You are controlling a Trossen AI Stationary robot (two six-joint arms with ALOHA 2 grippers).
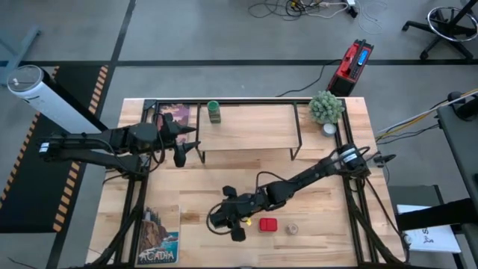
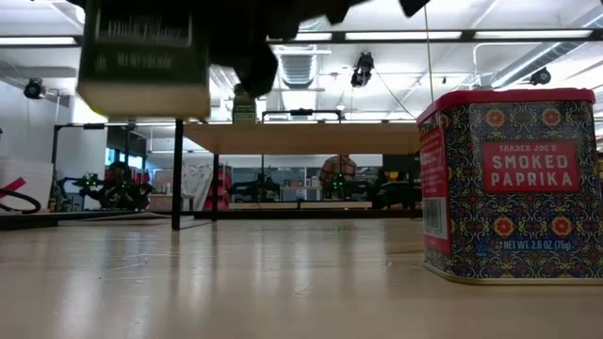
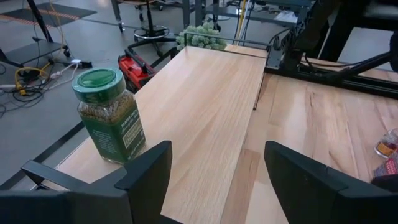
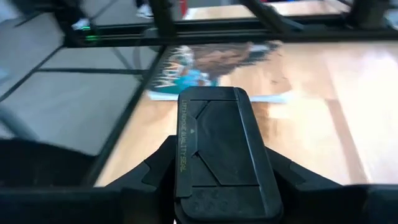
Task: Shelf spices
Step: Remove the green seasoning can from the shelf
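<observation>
From above, green jar (image 1: 214, 112) stands on shelf (image 1: 254, 127); right gripper (image 1: 224, 217) sits beside tin (image 1: 268, 224) and tan jar (image 1: 292, 229). Low down, dark jar (image 2: 143, 58) hangs off the table. Left wrist: left gripper (image 3: 214, 180) gapes empty. Right wrist: fingers (image 4: 155, 171) clamp that jar

Pale smooth wood tops the shelf (image 3: 211, 106) on thin black metal legs, the green-capped jar (image 3: 109, 115) looks like clear glass with a glossy plastic lid, and the paprika tin (image 2: 509, 184) is shiny printed metal.

Bright even overhead light; ceiling lamps (image 2: 363, 68) glare in low view; right wrist view blurred.
</observation>
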